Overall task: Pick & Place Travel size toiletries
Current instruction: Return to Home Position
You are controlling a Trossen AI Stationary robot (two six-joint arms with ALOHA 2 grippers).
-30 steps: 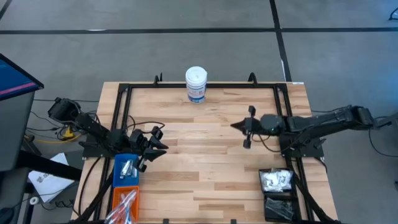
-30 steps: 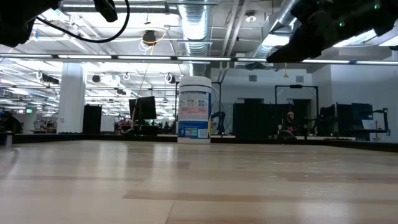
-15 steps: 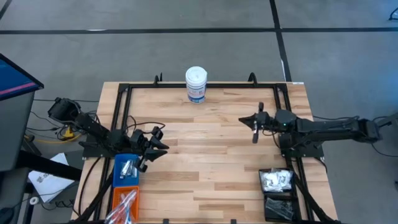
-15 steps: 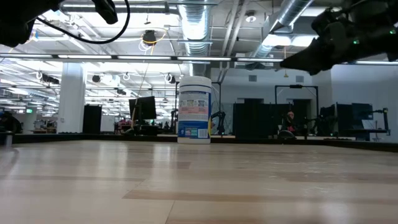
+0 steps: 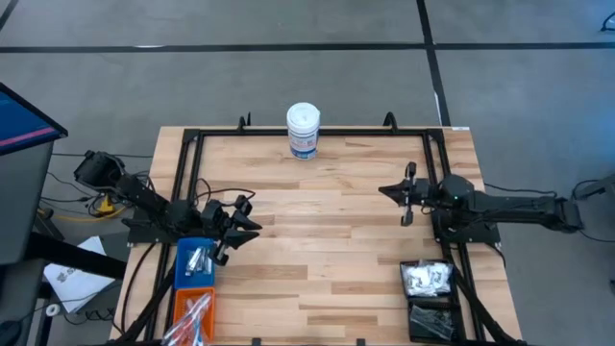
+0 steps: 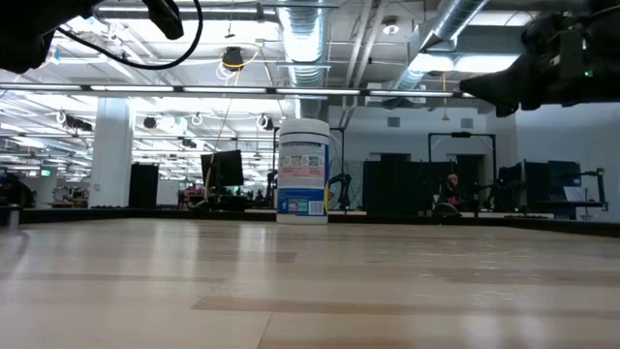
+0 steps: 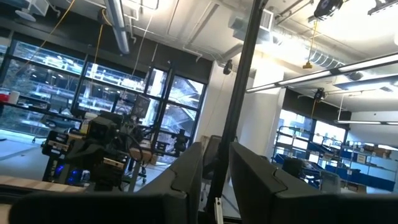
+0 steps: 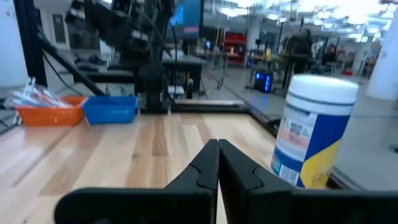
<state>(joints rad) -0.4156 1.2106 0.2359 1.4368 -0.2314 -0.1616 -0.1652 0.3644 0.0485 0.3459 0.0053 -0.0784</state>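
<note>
With toiletries [image 5: 197,258] binned, the right gripper [image 5: 386,190] is held empty, pressed together, mid-right; the left gripper [image 5: 248,213] is parked spread, lower left.

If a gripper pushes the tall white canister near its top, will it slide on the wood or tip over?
Probably tip: the canister stands upright, clearly taller than wide, so a high push likely topples it. Pushed low, it may slide, since the wooden table looks smooth. Once fallen, its round body would likely roll.
</note>
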